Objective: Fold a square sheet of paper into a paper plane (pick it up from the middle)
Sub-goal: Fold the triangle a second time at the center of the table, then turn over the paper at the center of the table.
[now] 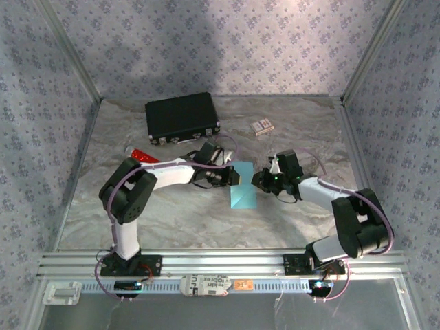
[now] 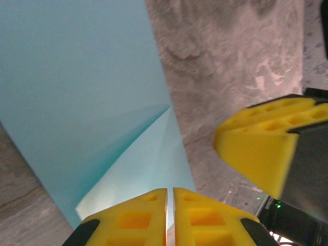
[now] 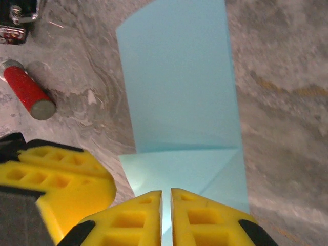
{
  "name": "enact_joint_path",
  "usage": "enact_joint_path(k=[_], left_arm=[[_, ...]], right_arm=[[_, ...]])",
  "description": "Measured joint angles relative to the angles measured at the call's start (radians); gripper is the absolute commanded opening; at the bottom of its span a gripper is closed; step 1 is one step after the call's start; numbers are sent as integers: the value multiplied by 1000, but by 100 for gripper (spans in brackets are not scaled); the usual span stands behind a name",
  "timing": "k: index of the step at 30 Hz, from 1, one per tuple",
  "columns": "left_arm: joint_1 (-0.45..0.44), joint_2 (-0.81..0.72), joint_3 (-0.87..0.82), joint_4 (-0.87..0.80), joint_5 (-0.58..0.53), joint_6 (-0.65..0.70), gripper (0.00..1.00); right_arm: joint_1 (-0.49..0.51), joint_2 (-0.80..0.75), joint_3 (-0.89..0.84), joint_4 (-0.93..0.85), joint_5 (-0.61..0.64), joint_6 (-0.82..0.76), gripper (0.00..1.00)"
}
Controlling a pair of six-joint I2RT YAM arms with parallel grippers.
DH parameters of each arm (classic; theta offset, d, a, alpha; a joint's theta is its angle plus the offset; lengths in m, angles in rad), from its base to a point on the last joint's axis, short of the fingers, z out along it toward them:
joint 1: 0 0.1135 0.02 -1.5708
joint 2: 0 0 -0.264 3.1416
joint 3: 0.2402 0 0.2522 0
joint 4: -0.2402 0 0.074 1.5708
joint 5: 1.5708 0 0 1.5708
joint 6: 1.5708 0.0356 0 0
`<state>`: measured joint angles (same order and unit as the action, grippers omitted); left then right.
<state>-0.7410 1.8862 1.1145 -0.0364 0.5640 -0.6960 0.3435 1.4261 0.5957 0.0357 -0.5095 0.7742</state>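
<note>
Two empty grippers, one from each side, hovered over the middle of the thin light cyan-blue paper sheet (image 1: 242, 194), which was folded to a long strip. It stretched away ahead of both wrists and seemed to rest on the grey marbled desk (image 1: 309, 144). The left end effector (image 2: 170, 197) had its yellow pads nearly together above the sheet. The right end effector (image 3: 166, 197) hovered on the opposite side, its pads a hairline apart. Neither gripped the paper; both were moving above it. The paper beneath the pads was partly hidden, so the crease's finish was hard to judge. Left of the right end effector lay a red tube (image 3: 28, 89), and the black case (image 3: 15, 33) beyond it was cut off
</note>
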Motion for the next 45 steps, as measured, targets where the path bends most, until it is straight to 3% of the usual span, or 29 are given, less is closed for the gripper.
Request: enact_joint_path(k=[21, 45], left_arm=[[10, 69, -13, -77, -27, 86, 8], [14, 64, -34, -42, -14, 82, 8]], right_arm=[[92, -47, -31, -151, 87, 52, 36], [119, -5, -38, -138, 92, 99, 42]])
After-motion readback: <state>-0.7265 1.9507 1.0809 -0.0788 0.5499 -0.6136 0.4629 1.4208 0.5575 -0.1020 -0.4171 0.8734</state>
